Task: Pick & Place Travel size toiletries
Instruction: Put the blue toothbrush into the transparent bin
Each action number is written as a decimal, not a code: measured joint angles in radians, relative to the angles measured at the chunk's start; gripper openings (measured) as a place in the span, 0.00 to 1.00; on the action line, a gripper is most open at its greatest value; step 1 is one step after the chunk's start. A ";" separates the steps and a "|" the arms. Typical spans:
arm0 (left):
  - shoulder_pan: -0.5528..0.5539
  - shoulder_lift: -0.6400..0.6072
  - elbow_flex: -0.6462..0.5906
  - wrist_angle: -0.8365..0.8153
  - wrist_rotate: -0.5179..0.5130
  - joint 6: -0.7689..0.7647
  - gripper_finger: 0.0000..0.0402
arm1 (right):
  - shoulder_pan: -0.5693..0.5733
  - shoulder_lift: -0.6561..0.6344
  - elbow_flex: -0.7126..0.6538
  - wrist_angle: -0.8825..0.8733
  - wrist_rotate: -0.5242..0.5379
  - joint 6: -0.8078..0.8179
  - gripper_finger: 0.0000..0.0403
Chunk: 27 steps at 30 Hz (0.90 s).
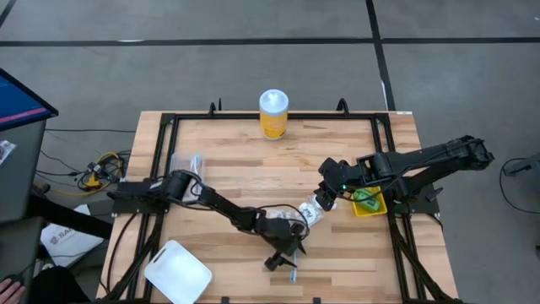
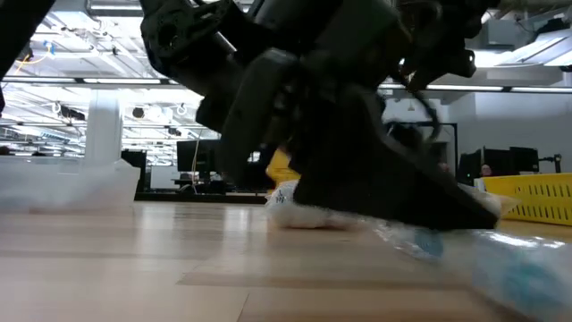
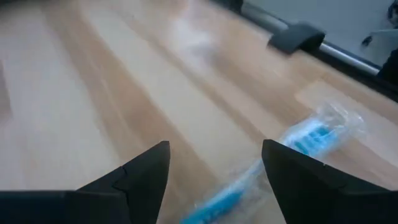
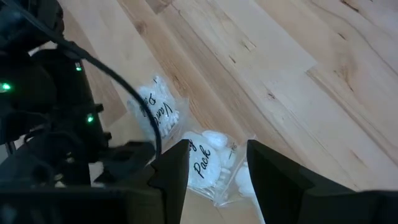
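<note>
A blue toothbrush in a clear wrapper lies flat on the wood near the table's near edge. My left gripper hovers open just above it, its handle running between the fingers. Two crinkly white packets with dark print lie on the table right of centre. My right gripper is open above them, one finger on each side of the nearer packet. In the low view the left gripper fills the middle, with the wrapped toothbrush under it.
A yellow bin holding green pieces sits by the right arm. A tall yellow jar with a white lid stands near the far edge. A white square lid lies at the near left, and a clear plastic bin at the left.
</note>
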 joint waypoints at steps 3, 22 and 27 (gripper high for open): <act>0.000 -0.026 0.004 -0.126 -0.009 -0.095 0.62 | 0.000 0.000 0.000 -0.001 0.000 -0.005 0.38; -0.080 -0.524 -0.130 -0.775 -0.342 -0.305 0.62 | -0.002 0.000 0.000 0.001 0.000 -0.035 0.38; -0.090 -0.628 -0.182 -0.576 -0.277 0.134 0.62 | -0.002 0.000 0.000 0.003 0.000 -0.040 0.38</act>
